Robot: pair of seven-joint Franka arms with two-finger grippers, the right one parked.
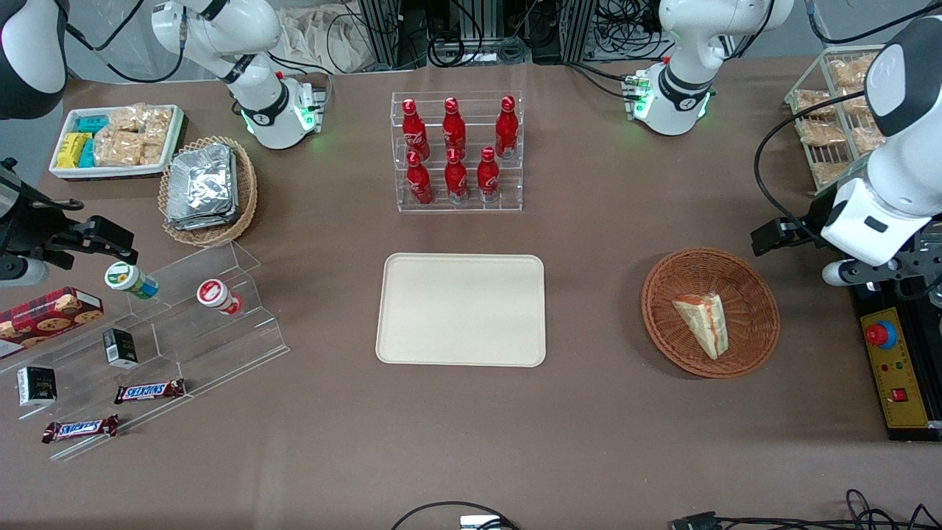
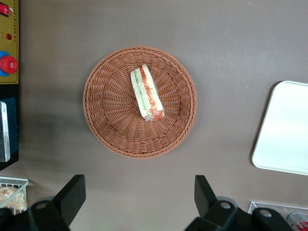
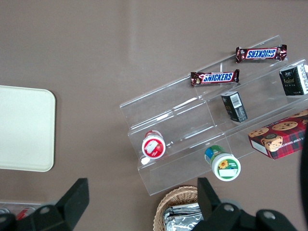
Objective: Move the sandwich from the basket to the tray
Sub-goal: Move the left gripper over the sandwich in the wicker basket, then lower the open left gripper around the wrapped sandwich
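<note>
Left wrist view: the left arm's gripper (image 2: pixel 137 202) hangs above the table, black fingers (image 2: pixel 72 195) spread wide, holding nothing.
Below it, the wrapped triangular sandwich (image 1: pixel 705 322) lies in the round reddish-brown wicker basket (image 1: pixel 758 324), well apart from the flat cream rectangular tray (image 1: pixel 461 309).

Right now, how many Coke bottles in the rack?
6 red Coke bottles in the clear rack: three on the upper step, three on the lower, none visibly hidden. The hand hangs open above the basket.

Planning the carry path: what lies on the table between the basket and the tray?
Nothing: in the front view only bare brown tablecloth separates basket from tray. The open gripper hovers above the basket's sandwich.
</note>
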